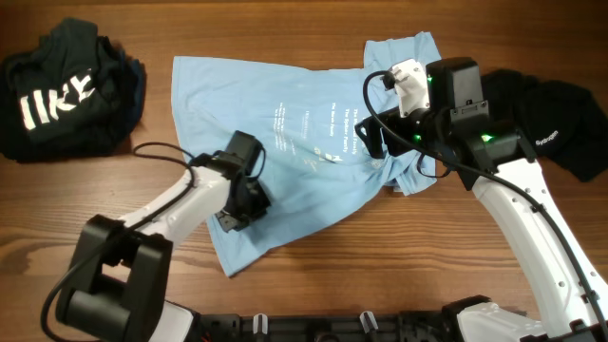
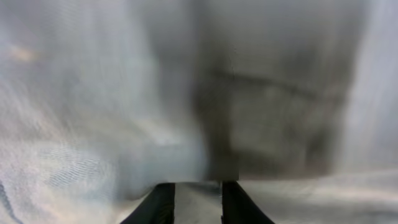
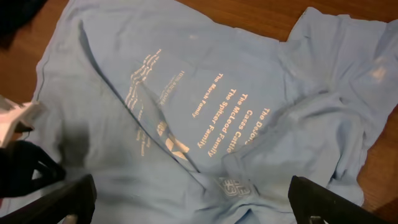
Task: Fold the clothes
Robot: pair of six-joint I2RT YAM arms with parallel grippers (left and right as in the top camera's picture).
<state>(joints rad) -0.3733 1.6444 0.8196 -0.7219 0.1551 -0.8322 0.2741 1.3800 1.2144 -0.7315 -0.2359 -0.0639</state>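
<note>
I see blue shirt (image 1: 285, 95) rumpled, print up; left gripper (image 2: 199, 202) pinches it, right gripper (image 3: 193, 196) stands wide. Overhead alone shows white-lettered black garment (image 1: 57, 100).

Table (image 1: 380, 271): wood, mid-brown w/ reddish tone, visible grain, matte finish; fills entire bkgd in overhead view. Lighting: even, from above, soft-edged shadows on the wood, no hard glare; approx. same brightness left to right.
</note>
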